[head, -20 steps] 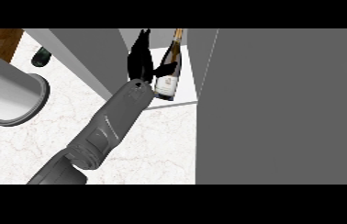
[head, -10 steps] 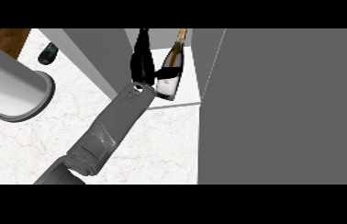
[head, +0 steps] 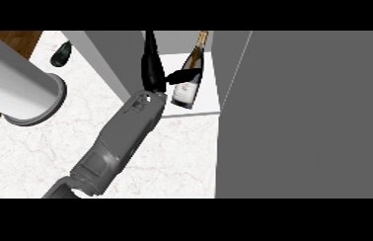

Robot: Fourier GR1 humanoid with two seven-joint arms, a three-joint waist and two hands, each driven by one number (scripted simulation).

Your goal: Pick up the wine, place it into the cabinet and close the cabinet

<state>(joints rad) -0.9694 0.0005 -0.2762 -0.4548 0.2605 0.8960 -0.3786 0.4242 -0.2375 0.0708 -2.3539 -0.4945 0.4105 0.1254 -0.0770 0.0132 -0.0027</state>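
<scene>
The wine bottle (head: pixel 186 82), dark green with a gold neck and a pale label, stands inside the open cabinet (head: pixel 207 109) on its white floor. My left hand (head: pixel 151 69) reaches into the cabinet just left of the bottle. Its fingers point straight toward the back, and its thumb touches the bottle's shoulder without curling round it. The grey forearm runs down to the lower left. A big grey cabinet door panel (head: pixel 299 116) fills the right side of the view. My right hand does not show.
A large grey cylinder-shaped vessel (head: pixel 29 97) stands on the marble counter (head: pixel 175 156) at the left. A small dark green object (head: pixel 60 54) lies further back left. The cabinet's left wall (head: pixel 109 62) rises beside my hand.
Almost nothing differs. My left hand stays beside the bottle in the cabinet, while the forearm and the things at the left have shifted slightly in view.
</scene>
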